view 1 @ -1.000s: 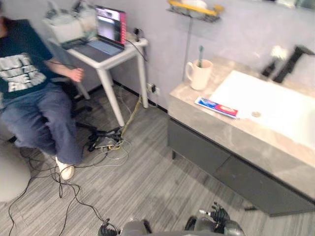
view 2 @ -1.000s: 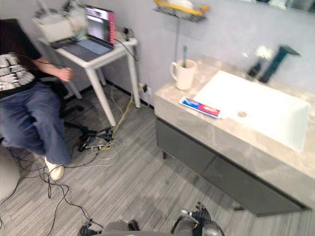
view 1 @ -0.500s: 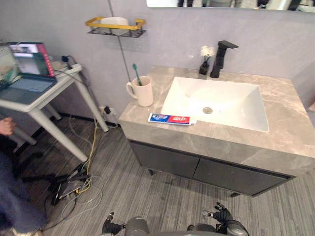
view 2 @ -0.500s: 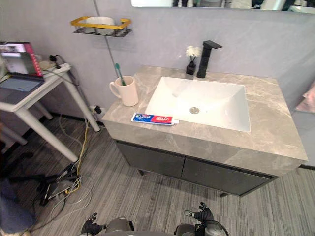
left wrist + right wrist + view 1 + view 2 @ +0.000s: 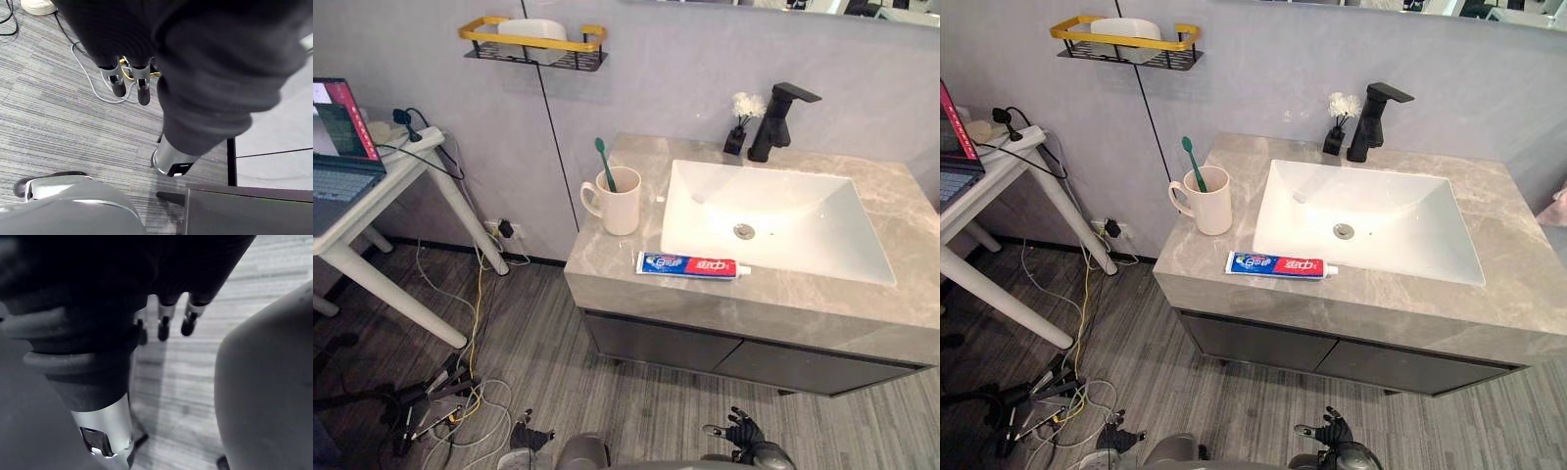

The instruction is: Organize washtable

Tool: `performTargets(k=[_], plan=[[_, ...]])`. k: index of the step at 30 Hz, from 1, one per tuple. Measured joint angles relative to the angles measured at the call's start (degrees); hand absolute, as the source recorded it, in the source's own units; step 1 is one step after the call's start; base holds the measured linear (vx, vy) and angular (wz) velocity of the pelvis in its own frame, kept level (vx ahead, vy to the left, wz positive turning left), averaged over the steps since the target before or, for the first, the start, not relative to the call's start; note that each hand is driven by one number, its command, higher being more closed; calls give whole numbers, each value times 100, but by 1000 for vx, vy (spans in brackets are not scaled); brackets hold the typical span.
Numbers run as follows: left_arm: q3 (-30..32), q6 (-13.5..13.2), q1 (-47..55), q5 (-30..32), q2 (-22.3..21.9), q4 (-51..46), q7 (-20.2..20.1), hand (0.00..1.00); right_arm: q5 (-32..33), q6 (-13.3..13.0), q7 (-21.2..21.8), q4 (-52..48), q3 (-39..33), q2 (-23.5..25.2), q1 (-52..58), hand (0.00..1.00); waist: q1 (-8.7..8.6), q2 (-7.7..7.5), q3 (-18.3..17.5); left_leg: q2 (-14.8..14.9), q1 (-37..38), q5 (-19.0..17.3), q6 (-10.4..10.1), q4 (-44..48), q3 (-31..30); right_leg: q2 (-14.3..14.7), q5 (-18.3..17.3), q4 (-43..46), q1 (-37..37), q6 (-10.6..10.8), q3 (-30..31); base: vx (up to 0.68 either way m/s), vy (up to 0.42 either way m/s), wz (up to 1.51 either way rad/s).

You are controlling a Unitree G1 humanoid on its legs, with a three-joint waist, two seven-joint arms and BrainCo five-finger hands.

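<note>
On the grey marbled stone counter of the washtable, a cream ceramic mug stands at the robot's left of the white rectangular basin, with a green toothbrush leaning upright in it. A blue, red and white toothpaste tube lies flat along the counter's front strip, just before the basin and near the mug. At the back edge a black angular tap stands beside a small black vase of white flowers. Dark cabinet doors sit below the counter.

The left hand and the right hand both hang low over the grey striped floor, well apart from the counter. Their fingers point down, straight and relaxed.

A yellow-railed black wire shelf hangs on the wall.
</note>
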Motion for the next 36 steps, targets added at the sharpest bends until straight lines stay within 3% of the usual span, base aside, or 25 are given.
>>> performTargets(k=[2,4,6,7,8,10,11,12,13,14,15,16,18,19,24,31,36], plan=[[-190,-6,-84,0,13,198,-2,0,-15,29,-3,90,-207,-66,-72,0,3,132,-27,-130,34,-444,55,61,-167,-39,-135,195,-178,195,261,19,143,-41],[-330,-9,-123,-1,73,282,-8,0,-13,38,-2,96,-247,-60,-79,0,-1,97,-36,-226,63,-586,179,122,12,-118,-140,325,-290,248,418,36,151,-55],[-429,-9,-145,0,114,406,-8,0,-12,42,6,102,-216,-95,-116,0,-3,108,-81,-237,122,-652,257,31,347,-240,1,797,-674,36,376,22,150,-75],[-455,-4,-141,0,131,424,-9,0,-5,40,10,106,-133,-109,-127,0,-17,120,-159,-225,194,-596,326,-175,574,-328,150,976,-858,-201,-29,107,171,-96],[-563,-5,-104,4,180,415,-16,0,2,41,0,206,-5,-122,-154,0,-15,155,-171,-169,430,-525,367,-459,834,-346,222,829,-876,-309,-643,116,134,-95],[-667,-1,-91,21,224,423,-39,0,-9,62,-1,290,183,-157,-179,0,-14,130,-290,-75,522,-482,351,-670,963,-46,227,447,-829,-310,-1219,168,72,-76],[-674,1,-78,24,252,429,-59,0,0,55,-11,348,304,-205,-187,0,-46,163,-383,-10,537,-456,313,-725,1015,134,646,93,-706,-253,-1262,204,85,-63],[-669,-1,-104,27,241,428,-66,0,1,48,-12,376,369,-225,-201,0,-49,168,-396,13,558,-404,280,-717,1075,192,807,-56,-665,-300,-1255,197,102,-65],[-650,-24,-112,18,258,420,-140,0,6,55,-48,375,468,-207,-247,0,-9,129,-357,2,396,-164,210,-198,1069,96,1041,-282,-550,-469,-1178,136,122,-52],[-630,-50,-145,4,308,399,-168,0,4,59,-76,377,480,-201,-304,0,1,-84,-214,-23,147,-117,240,174,990,-79,1071,-305,-481,-455,-1124,101,128,-38],[-599,-118,-167,5,371,382,-147,0,56,48,-144,365,447,-202,-227,0,-37,-63,-252,-242,185,46,357,-948,730,-258,1106,-381,-361,-385,-1158,78,107,-7],[-606,-129,-188,10,267,327,-131,0,121,38,-193,280,454,-319,-208,0,-86,46,-186,-181,236,536,331,-1266,688,-225,1114,-361,-278,-275,-1211,86,134,-3],[-593,-128,-107,2,245,308,-34,0,165,0,-259,170,476,-188,-131,0,3,52,-195,-256,310,558,312,-1229,725,-260,1047,-424,-228,-224,-1156,65,95,-5],[-526,-119,-115,-59,232,301,-17,0,167,-22,-270,171,474,-94,-105,0,8,-78,-206,-310,304,557,312,-1231,682,-274,1041,-505,-132,-231,-1157,36,23,20],[-96,-117,-103,-295,106,290,-11,0,269,1,-385,157,42,-26,-15,0,7,-126,-166,-394,412,559,310,-1417,394,-228,904,-778,166,-160,-1418,-11,-28,25],[-104,-143,-51,-382,82,292,-20,0,393,0,-400,186,-132,-6,18,0,-4,-208,-144,-401,949,1133,107,-2464,214,-135,718,-963,343,-68,-1465,-63,-99,7],[-167,-165,-52,-383,141,294,-49,0,389,2,-385,215,-112,-4,45,0,4,-273,-181,-402,1033,1208,81,-2655,168,-88,821,-1131,449,-51,-1503,16,-19,3]])
